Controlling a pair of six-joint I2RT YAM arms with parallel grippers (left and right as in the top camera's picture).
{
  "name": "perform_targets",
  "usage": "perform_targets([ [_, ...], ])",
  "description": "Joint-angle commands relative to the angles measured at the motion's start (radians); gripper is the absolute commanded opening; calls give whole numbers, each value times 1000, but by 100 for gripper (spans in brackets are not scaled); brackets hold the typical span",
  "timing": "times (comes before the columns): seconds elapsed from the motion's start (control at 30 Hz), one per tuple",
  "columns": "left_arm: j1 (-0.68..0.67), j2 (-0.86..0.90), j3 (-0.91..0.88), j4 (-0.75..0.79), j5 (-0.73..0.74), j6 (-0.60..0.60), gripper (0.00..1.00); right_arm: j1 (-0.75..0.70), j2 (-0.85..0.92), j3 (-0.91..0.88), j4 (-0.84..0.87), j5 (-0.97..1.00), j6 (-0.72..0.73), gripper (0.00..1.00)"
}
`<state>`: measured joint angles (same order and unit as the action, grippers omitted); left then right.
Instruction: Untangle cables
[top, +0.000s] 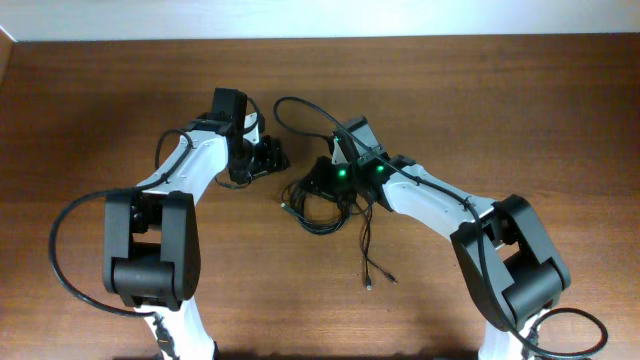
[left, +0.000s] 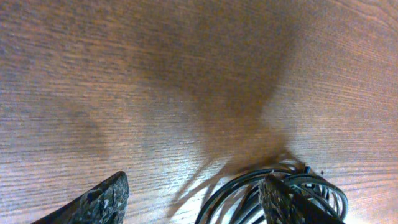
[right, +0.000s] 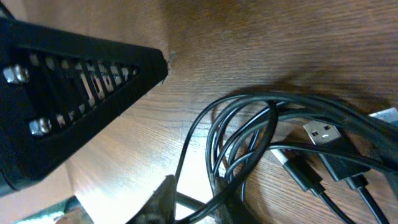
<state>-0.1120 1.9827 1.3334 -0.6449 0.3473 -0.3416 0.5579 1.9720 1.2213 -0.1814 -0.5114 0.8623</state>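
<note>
Lying on the brown wooden tabletop (top: 500, 90), the thin black plug-ended cables (top: 322, 212) look limp and light, so pinch near a plug; your left claw (left: 194, 186) gapes empty, while whether your right claw (right: 166, 124) grips cannot be told.

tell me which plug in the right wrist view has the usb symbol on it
None visibly does; the broad flat plug lying highest among the cables shows only dark holes on its metal face. The narrower plugs below it show no USB symbol either.
</note>
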Motion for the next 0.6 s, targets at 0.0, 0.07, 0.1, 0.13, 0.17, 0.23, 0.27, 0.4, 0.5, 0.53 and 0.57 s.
perform_targets([
  [0.0, -3, 9, 14, 1, 4, -3, 69, 5, 16, 5, 5, 66, 30, 13],
  [0.07, -3, 9, 14, 1, 4, -3, 69, 18, 17, 0, 45, 99, 30, 11],
  [0.1, -3, 9, 14, 1, 4, -3, 69, 21, 17, -2, 61, 103, 38, 11],
  [0.13, -3, 9, 14, 1, 4, -3, 69, 24, 17, -4, 67, 111, 50, 12],
  [0.17, -3, 9, 14, 1, 4, -3, 69, 25, 23, -7, 67, 136, 85, 12],
  [0.23, -3, 9, 14, 1, 4, -3, 69, 25, 37, -8, 68, 151, 120, 11],
  [0.27, -3, 9, 14, 1, 4, -3, 69, 25, 47, -8, 74, 151, 119, 21],
  [0.4, -3, 9, 14, 1, 4, -3, 69, 25, 49, -8, 73, 154, 119, 32],
  [0.5, -3, 9, 14, 1, 4, -3, 69, 35, 49, -8, 74, 156, 119, 33],
  [0.53, -3, 9, 14, 1, 4, -3, 69, 52, 50, -8, 82, 158, 119, 33],
  [0.57, -3, 9, 14, 1, 4, -3, 69, 66, 50, -8, 97, 158, 119, 33],
])
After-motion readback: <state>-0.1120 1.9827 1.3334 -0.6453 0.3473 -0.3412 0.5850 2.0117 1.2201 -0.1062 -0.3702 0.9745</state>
